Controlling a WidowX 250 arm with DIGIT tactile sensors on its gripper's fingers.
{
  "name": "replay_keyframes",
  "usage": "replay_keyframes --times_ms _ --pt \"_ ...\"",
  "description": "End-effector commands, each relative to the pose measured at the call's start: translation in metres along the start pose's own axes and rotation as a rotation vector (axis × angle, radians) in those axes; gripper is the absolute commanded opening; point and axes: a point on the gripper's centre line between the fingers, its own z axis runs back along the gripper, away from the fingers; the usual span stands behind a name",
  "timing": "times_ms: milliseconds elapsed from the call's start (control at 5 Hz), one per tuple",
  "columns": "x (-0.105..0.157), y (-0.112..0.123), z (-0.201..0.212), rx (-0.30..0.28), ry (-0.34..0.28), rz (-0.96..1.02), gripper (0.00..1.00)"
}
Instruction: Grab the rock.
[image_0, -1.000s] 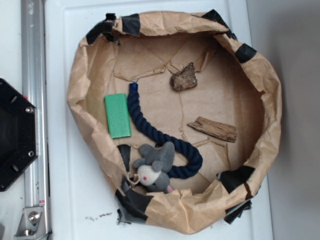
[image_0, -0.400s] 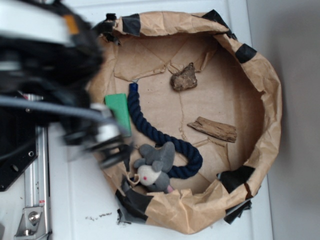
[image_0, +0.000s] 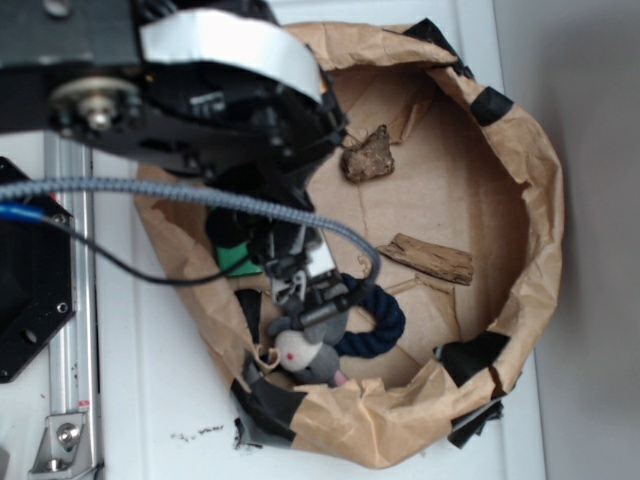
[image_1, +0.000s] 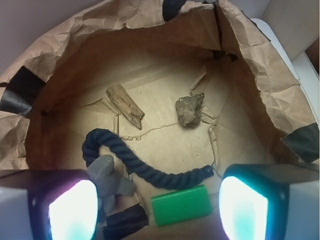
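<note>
The rock (image_0: 367, 157) is a small lumpy brown-grey chunk lying on the paper floor at the back of the bag. In the wrist view the rock (image_1: 190, 109) lies right of centre, well ahead of the jaws. My gripper (image_0: 300, 288) hangs over the near-left part of the bag, above the green block (image_0: 235, 262) and the blue rope (image_0: 378, 312), far from the rock. In the wrist view the gripper (image_1: 157, 202) is open and empty, its two fingers wide apart with the green block (image_1: 181, 205) below them.
A crumpled brown paper bag (image_0: 535, 200) with black tape walls everything in. A flat tan wood piece (image_0: 425, 258) lies right of centre. A grey plush mouse (image_0: 305, 350) sits on the rope at the near rim. The arm hides the bag's left side.
The arm has swung in from the left over the bag. It now covers most of the green block and the rope's upper end. The objects have not moved.
</note>
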Motion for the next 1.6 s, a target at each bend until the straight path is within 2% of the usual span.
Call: replay_keyframes --times_ms 0,200,400,600,800,1000,1400 --pt "0.012 0.003 0.013 -0.005 -0.053 0.018 1.0" --pt "0.046 -0.004 -0.049 0.01 -0.041 0.05 1.0" --pt "0.075 -0.028 -0.104 0.097 -0.046 0.08 1.0" --pt "0.09 -0.025 -0.13 0.112 -0.008 0.049 1.0" --pt "0.096 -0.021 -0.142 0.123 0.035 0.012 1.0" --pt "0.091 -0.021 -0.131 0.12 0.053 0.0 1.0" --pt "0.092 -0.026 -0.082 -0.027 -0.046 0.051 1.0"
